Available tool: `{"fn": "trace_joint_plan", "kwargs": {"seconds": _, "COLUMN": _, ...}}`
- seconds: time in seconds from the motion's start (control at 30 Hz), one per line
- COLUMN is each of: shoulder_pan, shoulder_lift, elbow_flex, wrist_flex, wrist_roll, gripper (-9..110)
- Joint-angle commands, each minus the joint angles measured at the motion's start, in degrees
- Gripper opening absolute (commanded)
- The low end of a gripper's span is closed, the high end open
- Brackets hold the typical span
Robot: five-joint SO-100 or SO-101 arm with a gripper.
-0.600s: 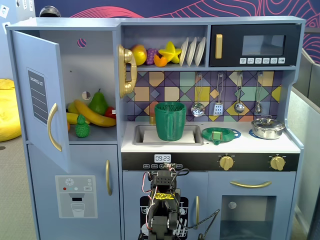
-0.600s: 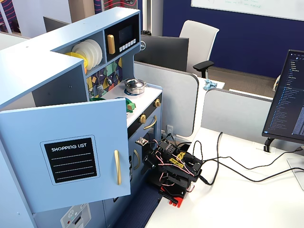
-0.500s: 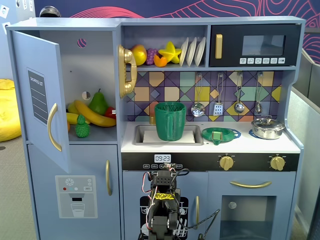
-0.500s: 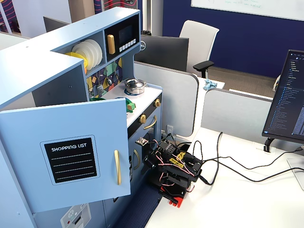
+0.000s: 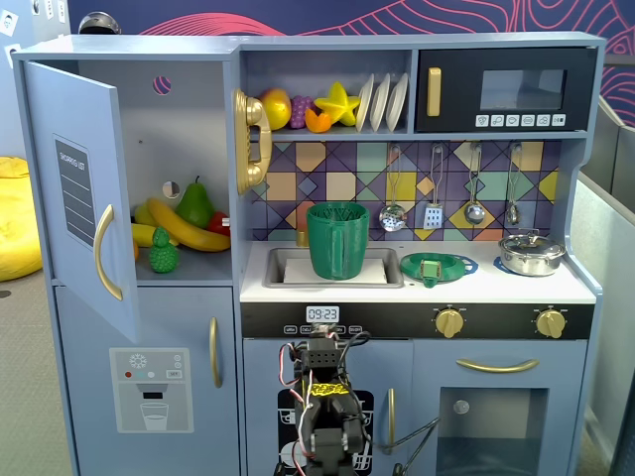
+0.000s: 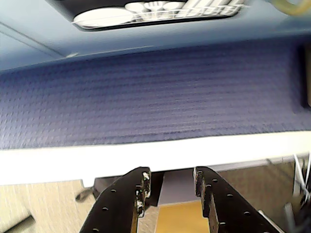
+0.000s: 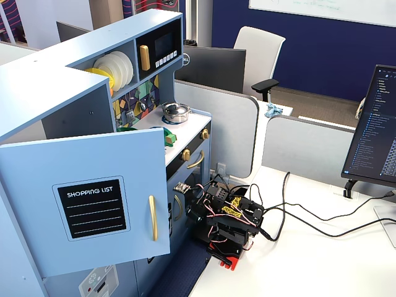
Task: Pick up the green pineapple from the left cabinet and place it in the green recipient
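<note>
The green pineapple [image 5: 164,253] stands on the shelf of the left cabinet [image 5: 189,119], beside the bananas and in front of a darker green pear [image 5: 194,205]. The cabinet door [image 5: 84,198] is swung open; it also shows in a fixed view [image 7: 93,198]. The green recipient [image 5: 337,240], a ribbed dark-green cup, stands in the sink. My arm [image 5: 322,402] is folded low in front of the kitchen, far below both. In the wrist view my gripper [image 6: 171,183] has its jaws a little apart with nothing between them.
A flat green strainer dish [image 5: 438,266] and a metal pot [image 5: 531,253] sit on the counter right of the sink. A gold toy phone [image 5: 253,139] hangs beside the cabinet opening. Cables and a monitor [image 7: 374,130] lie on the white desk [image 7: 309,260].
</note>
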Motion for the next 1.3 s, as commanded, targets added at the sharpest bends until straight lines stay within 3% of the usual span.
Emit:
{"fn": "trace_joint_plan", "kwargs": {"seconds": 0.0, "shoulder_pan": -5.1, "shoulder_lift": -0.35, "elbow_flex": -6.06, "wrist_flex": -14.24, "wrist_roll": -0.7, "gripper": 0}}
{"fn": "trace_joint_plan", "kwargs": {"seconds": 0.2, "shoulder_pan": -17.67, "shoulder_lift": -4.92, "elbow_flex": -17.14, "wrist_flex": -35.24, "wrist_roll": -2.02, "gripper": 0}}
{"fn": "trace_joint_plan", "kwargs": {"seconds": 0.53, "shoulder_pan": -28.56, "shoulder_lift": -19.95, "elbow_flex": -27.6, "wrist_flex": -53.79, "wrist_roll": -5.19, "gripper": 2}}
{"fn": "trace_joint_plan", "kwargs": {"seconds": 0.73, "shoulder_pan": -33.57, "shoulder_lift": -25.66, "elbow_flex": -28.83, "wrist_flex": -66.62, "wrist_roll": -0.09, "gripper": 8}}
{"fn": "trace_joint_plan", "kwargs": {"seconds": 0.87, "shoulder_pan": -35.6, "shoulder_lift": -28.83, "elbow_flex": -30.32, "wrist_flex": -68.64, "wrist_roll": -0.35, "gripper": 13}}
{"fn": "trace_joint_plan", "kwargs": {"seconds": 1.03, "shoulder_pan": -36.56, "shoulder_lift": -34.28, "elbow_flex": -34.28, "wrist_flex": -70.14, "wrist_roll": -0.44, "gripper": 30}}
{"fn": "trace_joint_plan", "kwargs": {"seconds": 1.27, "shoulder_pan": -37.53, "shoulder_lift": -44.03, "elbow_flex": -40.78, "wrist_flex": -74.44, "wrist_roll": -3.34, "gripper": 38}}
